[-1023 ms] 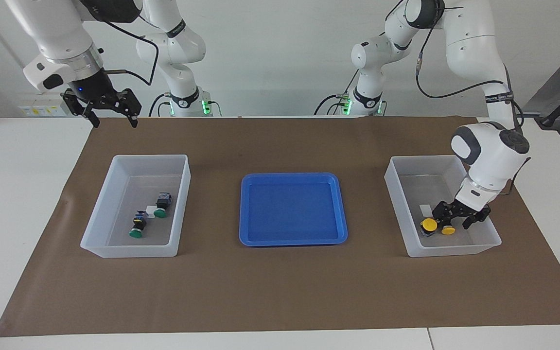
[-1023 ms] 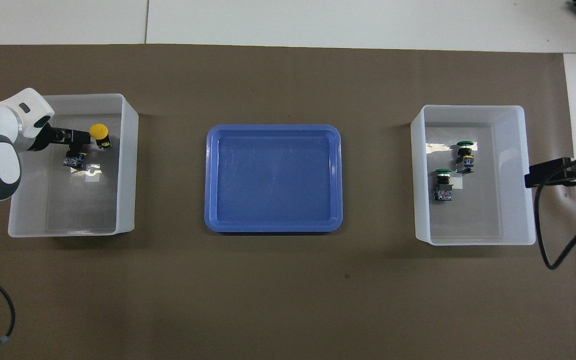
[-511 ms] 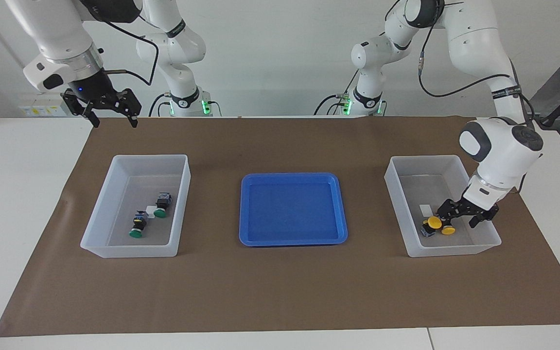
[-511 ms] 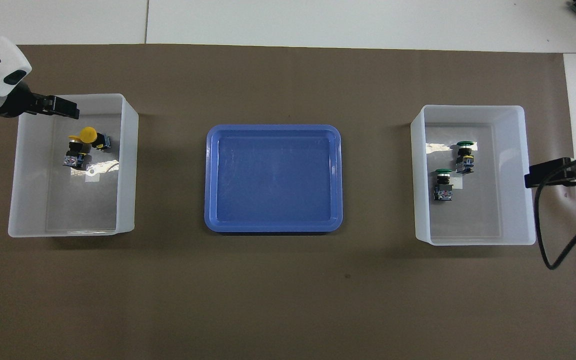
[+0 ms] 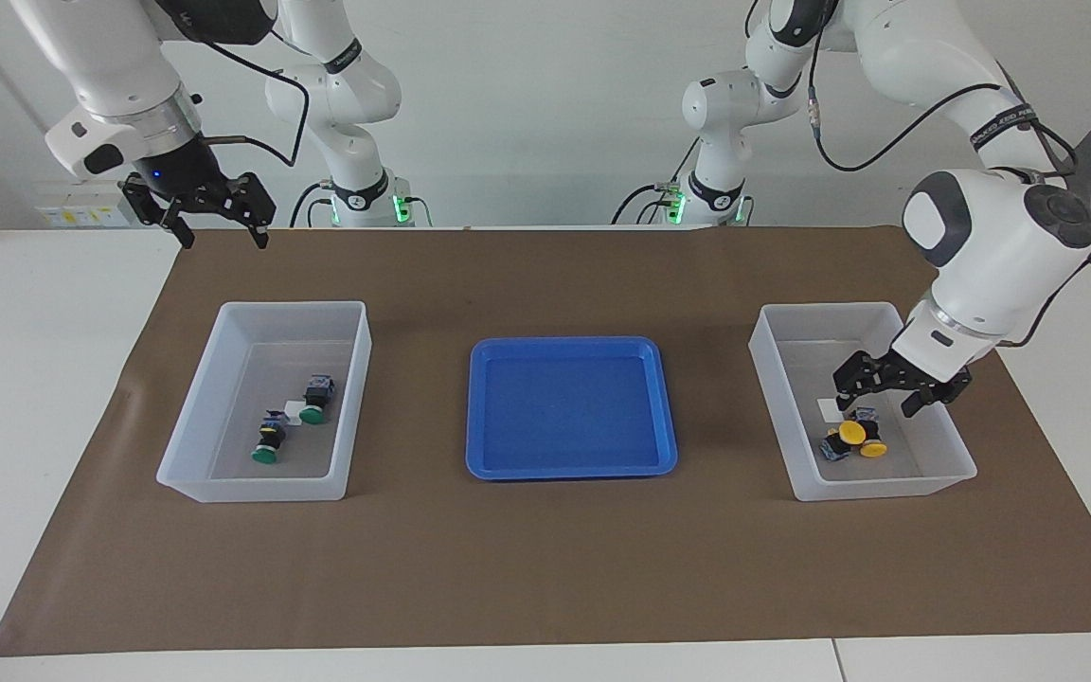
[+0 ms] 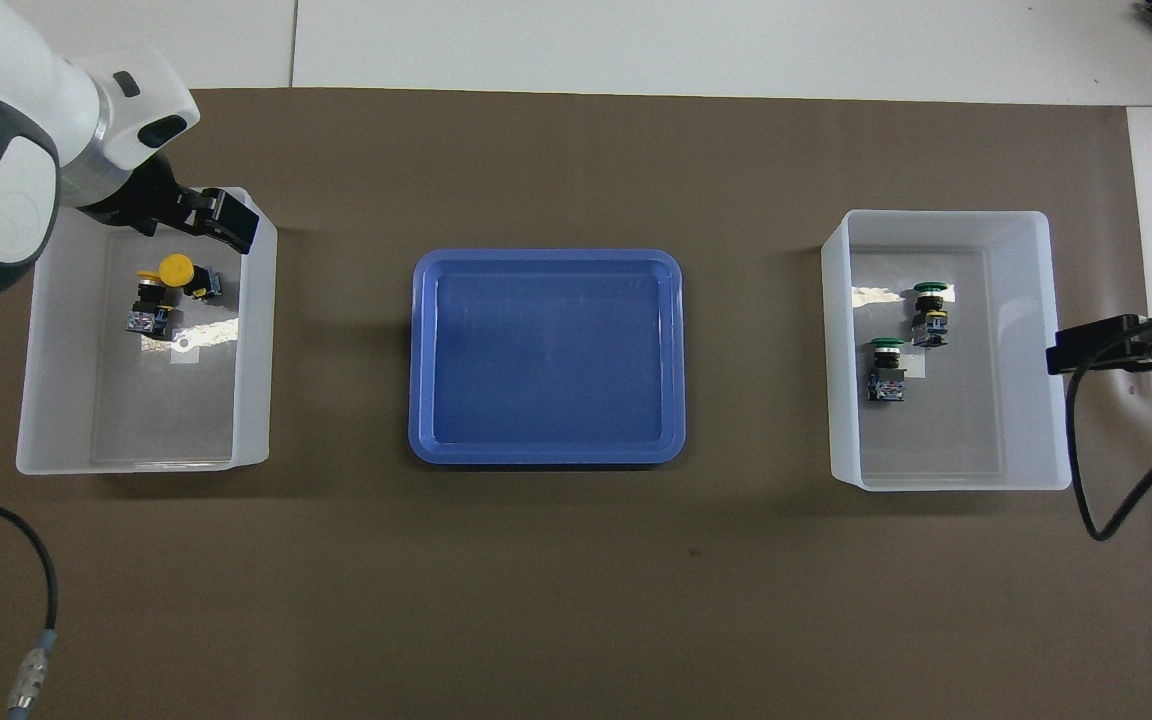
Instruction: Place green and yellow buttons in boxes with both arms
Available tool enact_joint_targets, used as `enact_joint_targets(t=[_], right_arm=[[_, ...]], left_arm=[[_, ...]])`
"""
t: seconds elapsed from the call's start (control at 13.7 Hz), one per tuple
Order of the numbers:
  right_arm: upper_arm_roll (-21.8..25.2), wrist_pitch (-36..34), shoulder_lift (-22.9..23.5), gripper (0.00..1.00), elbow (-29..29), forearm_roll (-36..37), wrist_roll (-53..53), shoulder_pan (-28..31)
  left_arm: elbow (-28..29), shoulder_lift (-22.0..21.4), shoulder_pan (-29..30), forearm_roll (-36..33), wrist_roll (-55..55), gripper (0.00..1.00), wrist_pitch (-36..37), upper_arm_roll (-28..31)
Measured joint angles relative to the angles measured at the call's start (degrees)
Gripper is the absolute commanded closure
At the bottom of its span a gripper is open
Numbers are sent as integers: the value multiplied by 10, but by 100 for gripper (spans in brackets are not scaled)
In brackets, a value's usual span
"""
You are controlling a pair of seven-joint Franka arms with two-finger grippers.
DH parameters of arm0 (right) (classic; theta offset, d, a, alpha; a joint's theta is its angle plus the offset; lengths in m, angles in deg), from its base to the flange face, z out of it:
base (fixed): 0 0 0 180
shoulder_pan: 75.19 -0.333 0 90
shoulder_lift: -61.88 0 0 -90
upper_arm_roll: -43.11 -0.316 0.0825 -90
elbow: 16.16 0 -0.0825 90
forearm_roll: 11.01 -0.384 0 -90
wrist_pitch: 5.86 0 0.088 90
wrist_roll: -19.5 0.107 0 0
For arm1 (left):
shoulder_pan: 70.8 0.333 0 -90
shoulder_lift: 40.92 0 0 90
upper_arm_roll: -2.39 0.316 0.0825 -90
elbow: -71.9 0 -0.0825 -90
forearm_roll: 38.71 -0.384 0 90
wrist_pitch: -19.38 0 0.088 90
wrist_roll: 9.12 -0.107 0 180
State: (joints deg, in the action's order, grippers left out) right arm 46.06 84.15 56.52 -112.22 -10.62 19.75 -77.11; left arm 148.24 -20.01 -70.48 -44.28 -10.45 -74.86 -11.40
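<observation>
Two yellow buttons [image 5: 851, 433] [image 5: 874, 448] lie side by side in the box [image 5: 886, 491] toward the left arm's end of the table. They also show in the overhead view [image 6: 176, 268] [image 6: 148, 276]. My left gripper [image 5: 877, 402] [image 6: 221, 220] is open and empty, raised over that box just above the yellow buttons. Two green buttons [image 5: 313, 414] [image 5: 266, 456] [image 6: 929, 290] [image 6: 886, 345] lie in the other box [image 5: 252, 488] [image 6: 1056, 430]. My right gripper [image 5: 223, 239] [image 6: 1066, 355] waits open and empty, raised by the outer side of that box.
A shallow blue tray [image 5: 571, 469] [image 6: 546, 455] sits between the two boxes on the brown mat [image 5: 545, 568]. A small white label [image 5: 828, 408] lies in the box with the yellow buttons. A black cable [image 6: 1086, 480] hangs from the right arm.
My left gripper has risen out of the box, open. Both yellow buttons stay in the box. The right arm has not moved.
</observation>
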Motion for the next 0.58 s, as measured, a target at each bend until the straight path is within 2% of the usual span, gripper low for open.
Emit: enact_joint_targets(t=[0.22, 0.37, 0.58], right_arm=[[0, 0, 0, 0, 0, 0, 0, 0], [0, 0, 0, 0, 0, 0, 0, 0], [0, 0, 0, 0, 0, 0, 0, 0]], left_arm=[[-23, -15, -22, -3, 27, 0, 54, -1], [-25, -42, -22, -3, 27, 0, 73, 0], [18, -84, -13, -3, 27, 0, 68, 6]])
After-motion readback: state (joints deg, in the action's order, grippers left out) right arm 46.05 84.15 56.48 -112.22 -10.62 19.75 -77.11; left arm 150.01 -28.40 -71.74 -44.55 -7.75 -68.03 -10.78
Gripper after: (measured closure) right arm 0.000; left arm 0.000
